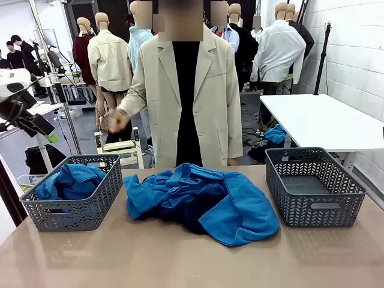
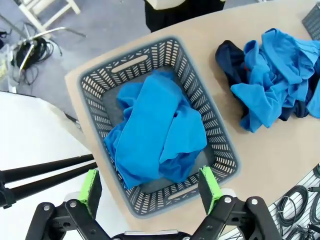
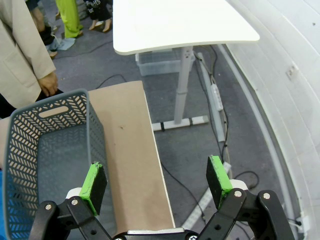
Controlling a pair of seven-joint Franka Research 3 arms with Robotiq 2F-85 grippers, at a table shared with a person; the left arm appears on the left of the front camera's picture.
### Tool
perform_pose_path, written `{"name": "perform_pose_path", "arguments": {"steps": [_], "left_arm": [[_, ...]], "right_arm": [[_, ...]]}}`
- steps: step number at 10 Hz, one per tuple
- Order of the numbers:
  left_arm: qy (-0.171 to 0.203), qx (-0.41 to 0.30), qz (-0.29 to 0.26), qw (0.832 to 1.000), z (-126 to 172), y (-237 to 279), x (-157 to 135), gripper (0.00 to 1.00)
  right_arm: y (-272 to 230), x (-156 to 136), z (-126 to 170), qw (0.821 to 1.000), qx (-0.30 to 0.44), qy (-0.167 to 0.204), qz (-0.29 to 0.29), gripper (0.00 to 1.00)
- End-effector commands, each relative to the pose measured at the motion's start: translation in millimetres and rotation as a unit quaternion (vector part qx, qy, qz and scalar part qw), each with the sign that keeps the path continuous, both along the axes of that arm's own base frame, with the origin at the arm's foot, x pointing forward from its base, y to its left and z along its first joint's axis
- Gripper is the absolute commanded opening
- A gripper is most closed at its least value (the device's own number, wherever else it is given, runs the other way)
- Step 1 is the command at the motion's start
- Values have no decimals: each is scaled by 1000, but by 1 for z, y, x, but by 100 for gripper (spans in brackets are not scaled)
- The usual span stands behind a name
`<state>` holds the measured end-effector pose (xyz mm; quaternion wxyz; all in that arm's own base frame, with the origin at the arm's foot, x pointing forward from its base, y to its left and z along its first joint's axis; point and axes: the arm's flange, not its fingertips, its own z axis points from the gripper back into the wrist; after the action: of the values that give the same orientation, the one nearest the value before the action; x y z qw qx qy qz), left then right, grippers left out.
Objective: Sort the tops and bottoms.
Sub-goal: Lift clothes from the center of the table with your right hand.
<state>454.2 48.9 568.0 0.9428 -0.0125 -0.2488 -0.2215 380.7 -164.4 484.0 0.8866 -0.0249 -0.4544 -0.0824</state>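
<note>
— Looking down along the left wrist, find the left gripper (image 2: 150, 184) raised high above the left basket (image 2: 199, 95), green pads (image 2: 91, 186) spread wide apart, nothing clamped between
— And inside that basket?
— One bright blue top (image 2: 155, 130), crumpled, covering most of the floor and pressed against the walls. Seen from the front, heaped to about rim height
— Rest of the clothes?
— Lying in one pile (image 1: 201, 201) in the middle of the tabletop (image 1: 180, 264), between the two baskets and touching neither. Mostly tops (image 1: 240, 210), bright blue, tangled together. Under them, bottoms (image 2: 229, 54), almost black, tucked beneath and peeking out along the pile's edges. Cannot tell how many of either
— Right side, then?
— Over there, right gripper (image 3: 157, 182) hovering over the tabletop's right end, one pad beside the wall of the right basket (image 3: 70, 115), the other out over the floor. Jaws as wide apart as the left's, gripping nothing. Grey bottom of that basket in plain sight
— Anything beyond?
— A white table (image 3: 180, 25) past the tabletop's end, cables on the floor beneath. A person (image 1: 192, 108) in a pale jacket standing at the far side, right behind the pile, one hand (image 1: 115, 120) lifted to waist height, well apart from the clothes, the other down near the tabletop's edge
</note>
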Motion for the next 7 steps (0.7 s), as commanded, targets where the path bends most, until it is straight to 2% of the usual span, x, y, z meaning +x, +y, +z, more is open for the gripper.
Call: {"name": "perform_pose_path", "arguments": {"steps": [1,2,3,4,5,7], "left_arm": [[0,0,0,1000,-1,0,0,100],[-21,3,26,999,-2,35,-19,100],[-37,16,75,996,-4,66,-38,100],[-58,28,119,991,-5,88,-57,100],[-58,32,155,986,-11,103,-74,100],[-70,43,200,976,-22,129,-95,100]], "right_arm": [[0,0,-1,1000,7,3,0,100],[0,0,-1,1000,7,3,0,100],[0,0,0,1000,0,0,0,100],[10,-10,24,998,-21,-37,44,100],[35,-14,56,993,-45,-65,88,100],[98,-9,111,972,-74,-99,201,100]]}}
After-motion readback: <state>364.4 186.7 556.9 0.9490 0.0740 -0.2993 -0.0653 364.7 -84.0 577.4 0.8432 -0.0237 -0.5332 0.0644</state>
